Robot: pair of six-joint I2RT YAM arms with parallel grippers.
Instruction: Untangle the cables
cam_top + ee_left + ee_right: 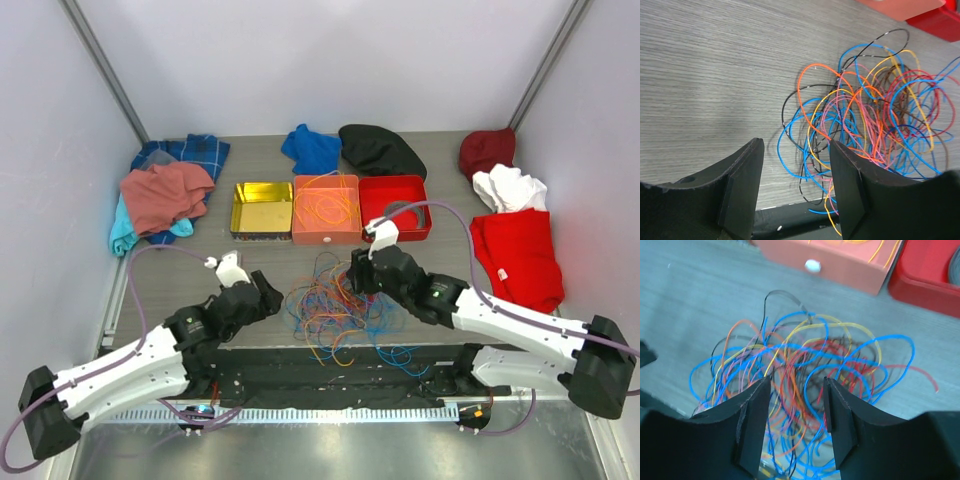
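**Both grippers open at a cable tangle near the table's front edge**

The grey wood-grain table (pixel 255 160) carries everything. The left arm (pixel 120 375) reaches in from the near left corner and the right arm (pixel 520 325) from the near right corner, and the two meet towards the middle.

A bright red garment (pixel 518 258) lies along the right edge, with a white cloth (pixel 510 188) and a dark red cloth (pixel 487 150) beyond it towards the far right corner. Near the far left corner a salmon garment (pixel 165 195) lies on a blue plaid cloth (pixel 185 155). A black cloth (pixel 382 150) and a blue cloth (pixel 312 148) lie along the far edge.

Three open boxes stand in a row at mid-table: a gold tin (pixel 262 212), an orange box (pixel 326 238) with thin yellow and orange strands in it, and a red box (pixel 378 200).

The cables (pixel 335 305) lie in one loose tangle of blue, orange, yellow, red and dark loops. It sits between the boxes and the near edge, and some strands trail over the dark strip there.

The left gripper (pixel 795 165) is just left of the tangle, its fingers moderately apart with table and some loops showing between them. The right gripper (pixel 796 390) is over the far right side of the tangle, its fingers also apart. Loops show through that gap, and none looks pinched.
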